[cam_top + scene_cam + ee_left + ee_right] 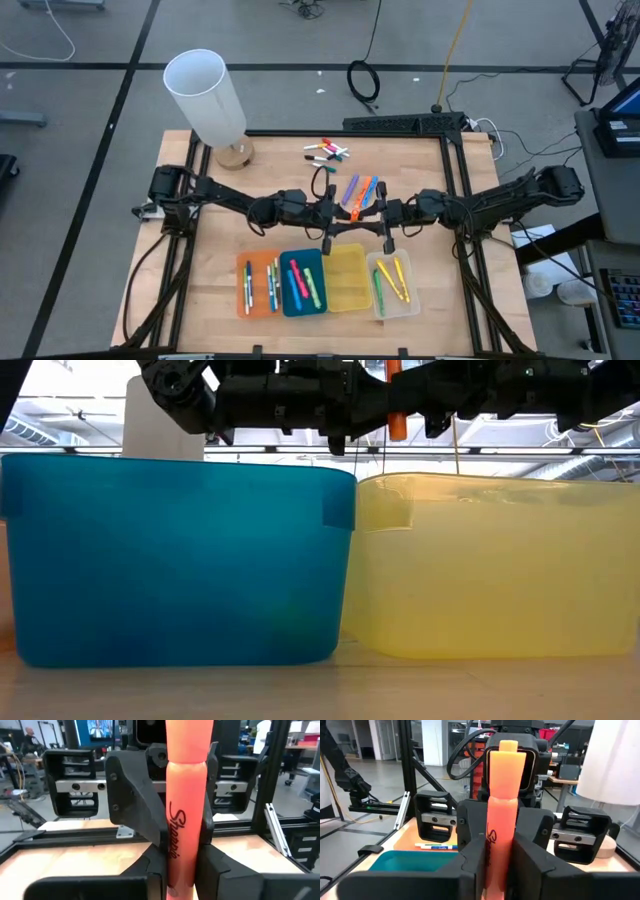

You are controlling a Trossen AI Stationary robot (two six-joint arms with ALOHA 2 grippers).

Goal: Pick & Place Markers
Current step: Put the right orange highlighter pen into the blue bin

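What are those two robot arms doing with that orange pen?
The two arms meet in the middle of the table, passing an orange marker between them. The left claw and the right claw both have their fingers around it, so it sits between them above the trays. Below are an orange tray, a blue tray, a yellow tray and a clear tray; all but the yellow one already hold markers. More loose markers wait farther back on the table.
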